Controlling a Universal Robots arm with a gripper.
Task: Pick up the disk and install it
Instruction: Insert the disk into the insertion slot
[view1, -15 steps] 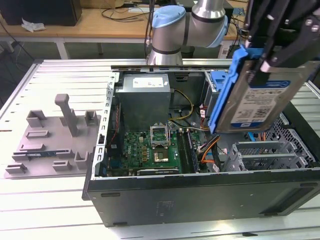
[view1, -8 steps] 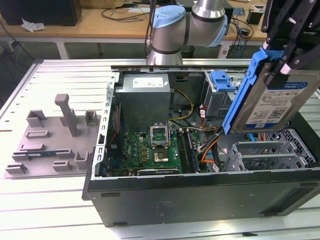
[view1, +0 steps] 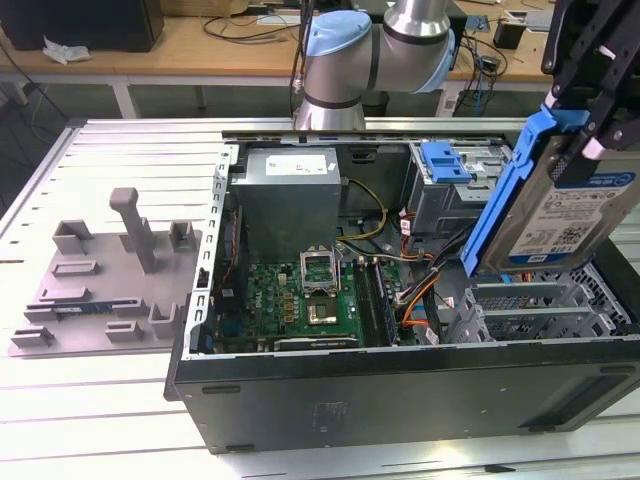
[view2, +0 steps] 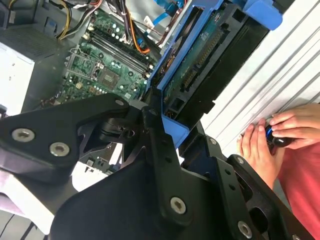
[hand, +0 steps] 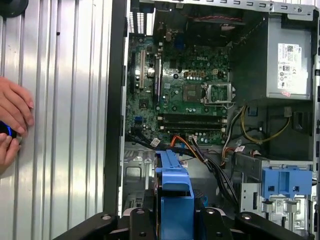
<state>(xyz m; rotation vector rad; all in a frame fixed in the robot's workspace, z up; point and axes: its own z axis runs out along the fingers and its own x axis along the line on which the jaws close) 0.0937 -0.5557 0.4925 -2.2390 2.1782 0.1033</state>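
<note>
The jaws clamp the disk (view1: 565, 215) by its blue carrier, holding it tilted in the air above one end of the open case (view1: 400, 375). A person's hand (hand: 15, 107) rests on the desk (hand: 65, 100) beside the case.

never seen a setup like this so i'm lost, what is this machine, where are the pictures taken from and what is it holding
It is a robot arm over an open computer case on a ribbed metal table. The exterior view comes from a camera off the arm; both wrist views come from cameras riding near its wrist. Its black gripper is shut on the disk, a silver hard drive in a blue carrier, held above the case. A grey fixture lies beside the case, and a person's hands rest on the table.
</note>
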